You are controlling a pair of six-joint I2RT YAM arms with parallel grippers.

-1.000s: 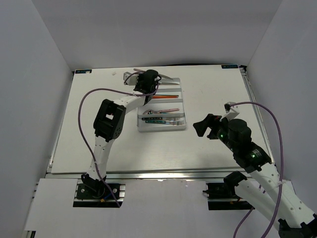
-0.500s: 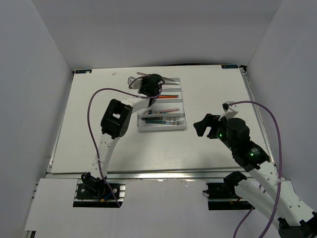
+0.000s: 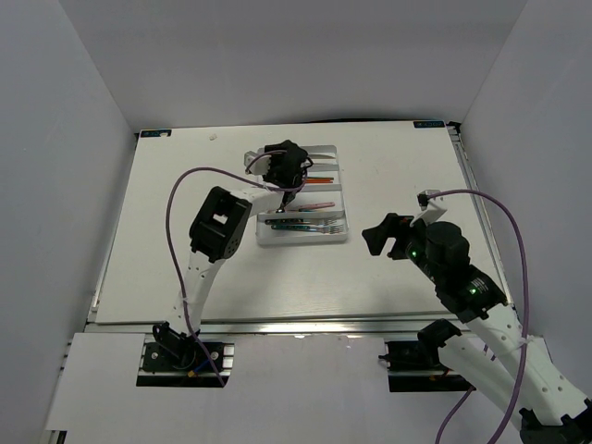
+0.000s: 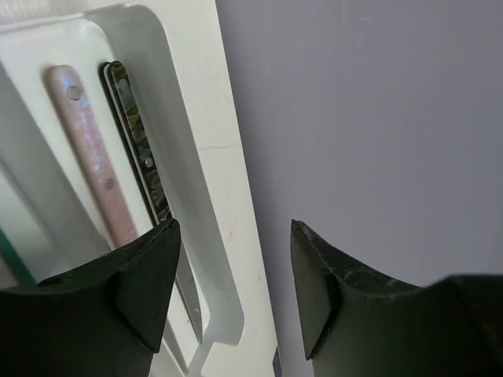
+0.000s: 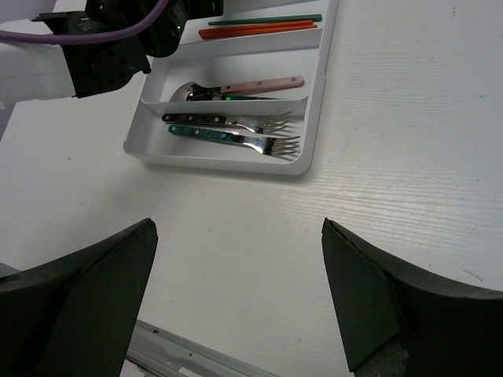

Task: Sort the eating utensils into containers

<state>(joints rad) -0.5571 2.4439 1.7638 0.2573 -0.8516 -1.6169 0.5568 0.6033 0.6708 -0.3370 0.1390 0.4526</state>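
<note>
Since a second ago my left tool (image 4: 234,275) has swung from the tray's 11 o'clock corner toward its middle. It hangs there wide open and empty, looking down on a pink-handled piece (image 4: 90,157) and a dark-handled knife (image 4: 137,149) lying side by side in the slot next to the rim of the white tray (image 5: 228,162). My right tool (image 3: 372,238) hovers over the table (image 3: 185,259) off the tray's 4 o'clock corner, also wide open and empty. Every utensil I can see already lies in the tray; should one need moving, I judge it light, stiff and slick, best pinched across the handle near its middle.
</note>
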